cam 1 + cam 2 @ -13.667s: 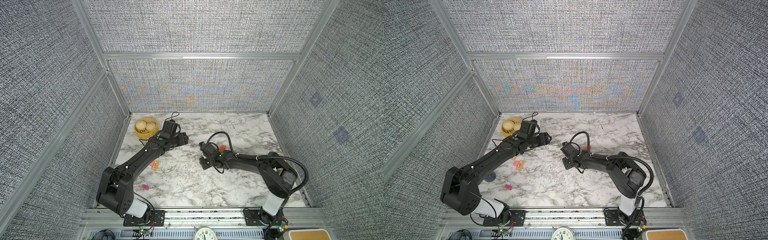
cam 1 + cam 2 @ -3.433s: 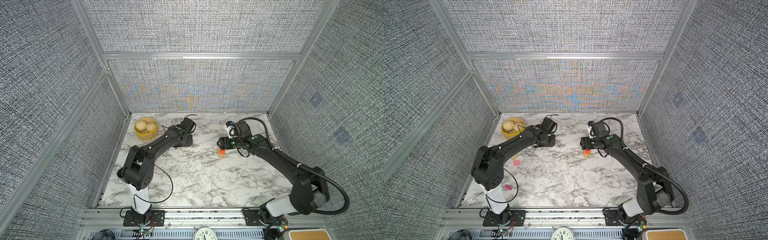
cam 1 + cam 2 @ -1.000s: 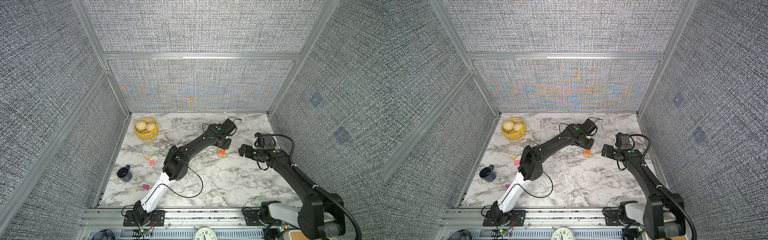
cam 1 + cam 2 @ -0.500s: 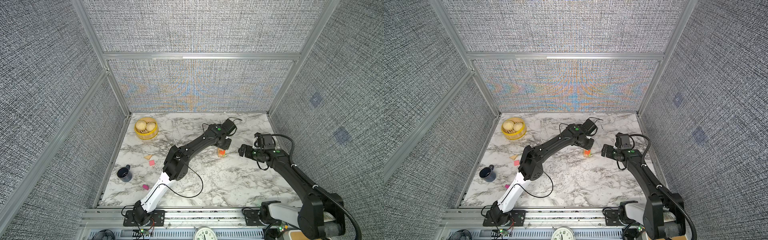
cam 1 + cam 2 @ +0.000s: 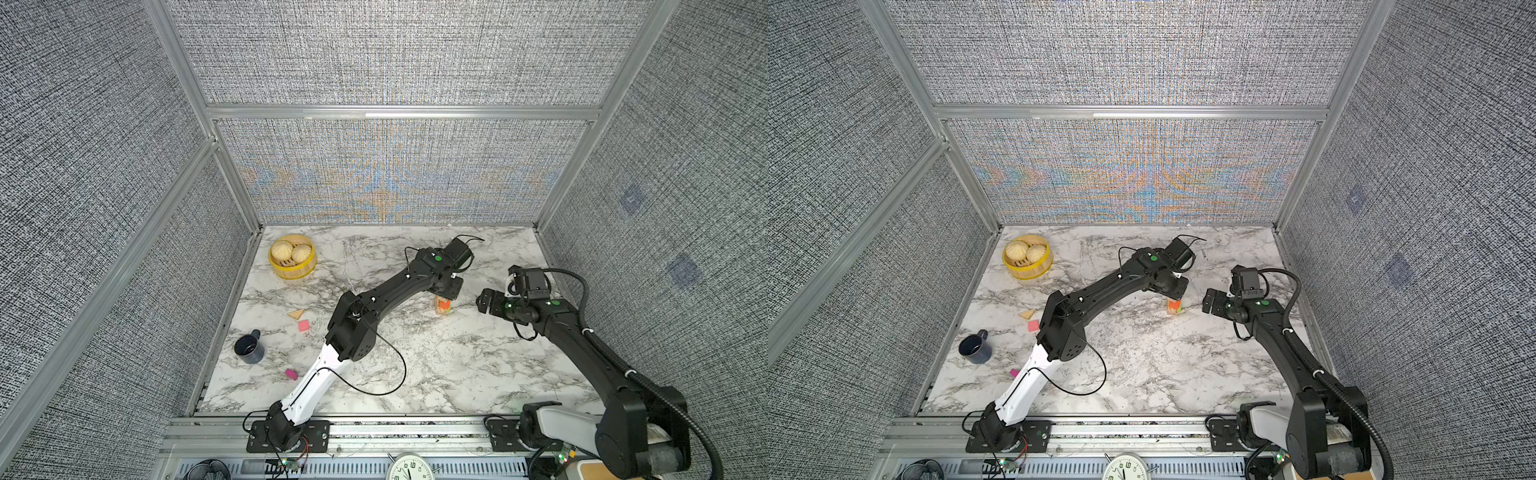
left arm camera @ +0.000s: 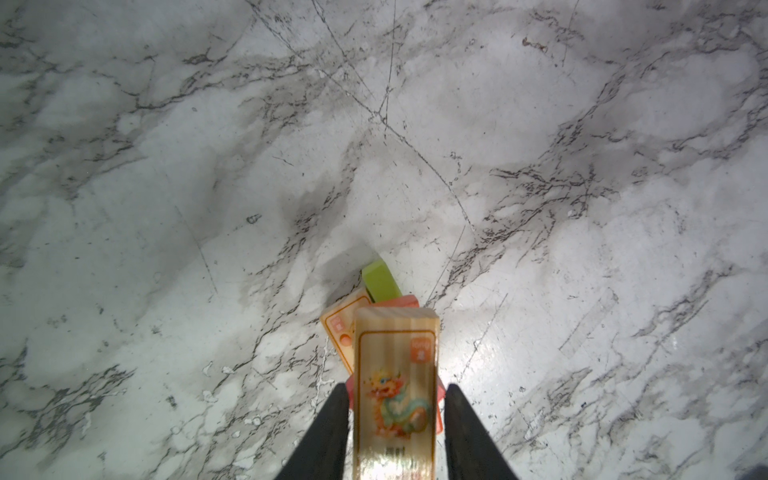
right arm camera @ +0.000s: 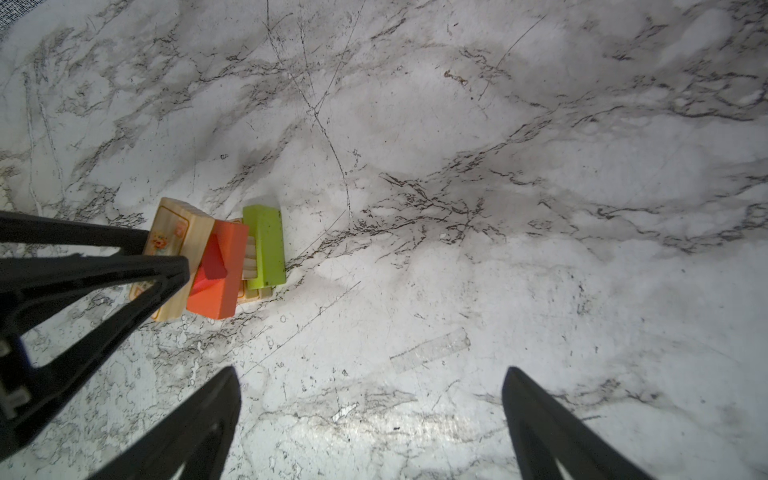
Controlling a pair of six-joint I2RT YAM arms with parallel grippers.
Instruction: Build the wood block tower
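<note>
The tower [image 5: 444, 305] [image 5: 1174, 306] stands right of the table's middle. In the right wrist view it shows a lime-green bar [image 7: 266, 249], an orange block [image 7: 220, 270] and a tan bar [image 7: 174, 249] on top. That tan bar [image 6: 395, 374] bears a dragon picture. My left gripper [image 5: 448, 291] [image 6: 395, 388] straddles it, open, with a thin gap on each side. My right gripper [image 5: 484, 301] [image 7: 370, 374] hangs wide open over bare marble just right of the tower. Loose wood blocks lie at the left: a tan triangle [image 5: 296, 314], a pink cube [image 5: 304, 326] and a magenta piece [image 5: 291, 374].
A yellow bamboo steamer [image 5: 292, 262] with buns stands at the back left. A dark mug [image 5: 249, 348] sits by the left edge. The left arm [image 5: 386, 295] stretches diagonally across the table's middle. Grey walls close in three sides.
The left jaws have parted slightly from the tan bar over the last second. Both arms have stayed where they were. Before that, the left arm reached across to the tower and the right arm drew back.
</note>
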